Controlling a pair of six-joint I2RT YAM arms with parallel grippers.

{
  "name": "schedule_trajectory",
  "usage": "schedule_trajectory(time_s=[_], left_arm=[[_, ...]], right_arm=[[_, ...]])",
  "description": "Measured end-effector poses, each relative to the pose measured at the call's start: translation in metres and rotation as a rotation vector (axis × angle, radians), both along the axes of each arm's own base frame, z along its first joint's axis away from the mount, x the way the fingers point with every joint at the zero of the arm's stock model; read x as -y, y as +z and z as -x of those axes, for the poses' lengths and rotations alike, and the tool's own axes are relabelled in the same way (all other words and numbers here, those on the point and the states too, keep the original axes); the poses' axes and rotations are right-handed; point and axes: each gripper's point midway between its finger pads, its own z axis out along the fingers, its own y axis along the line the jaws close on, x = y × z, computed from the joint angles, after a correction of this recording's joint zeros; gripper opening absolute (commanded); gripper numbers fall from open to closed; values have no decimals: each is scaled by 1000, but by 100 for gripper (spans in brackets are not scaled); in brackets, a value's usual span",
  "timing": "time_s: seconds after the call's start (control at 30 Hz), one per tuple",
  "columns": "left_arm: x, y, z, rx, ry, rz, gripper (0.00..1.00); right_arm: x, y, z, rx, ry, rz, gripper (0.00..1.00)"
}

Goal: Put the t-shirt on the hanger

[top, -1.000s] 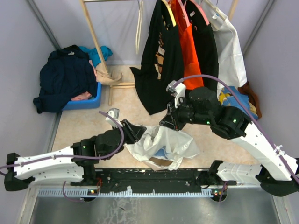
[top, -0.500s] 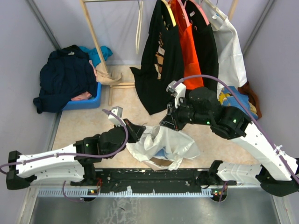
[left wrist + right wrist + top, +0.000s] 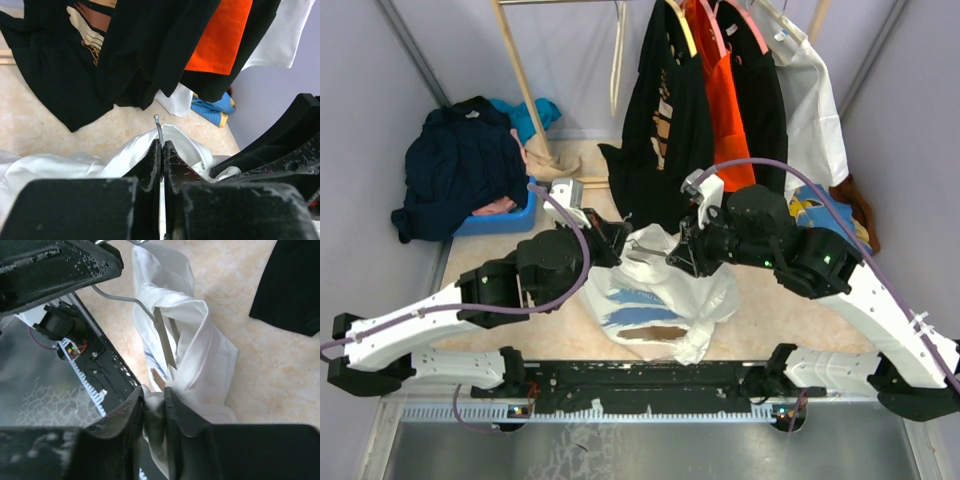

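Observation:
The white t-shirt with blue print hangs bunched between both arms over the floor. My left gripper is shut on the hanger's silver wire hook, whose tip rises above the jaws. My right gripper is slightly open around a fold of the t-shirt. In the right wrist view the hanger's wire neck and pale arms sit inside the shirt's opening, cloth draped around them. The left gripper has white fabric just beyond its tips.
A rack at the back holds black, orange and white garments on hangers. A blue bin with dark navy clothing stands at left. A wooden rack leg rises nearby. The black base rail lies along the near edge.
The left gripper has risen and moved back, lifting the hanger hook. The t-shirt has been pulled up and spread, so its blue print now shows. The right gripper stayed at about the same height.

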Motion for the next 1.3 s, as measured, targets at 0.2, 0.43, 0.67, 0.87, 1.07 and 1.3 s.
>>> schedule_trajectory(time_s=[0.2,0.43,0.67,0.87,1.07,1.3], left_arm=[[-5,16,-9,49,4,-92,0],[-8,97,-20,155,-11,-92,0],[-9,182,-17,275,-52,-72,0],[-24,213,-10,348,-76,-91,0],[-54,224,1,391,-84,-93,0],[-93,237,14,427,-69,-49,0]], right_arm=[[9,10,-2,23,-40,0,43],[32,53,-5,108,-117,-42,68],[71,91,-9,218,-262,-106,77],[109,107,-10,284,-396,-144,80],[128,109,-15,313,-485,-138,85],[97,100,-9,290,-347,-161,85]])
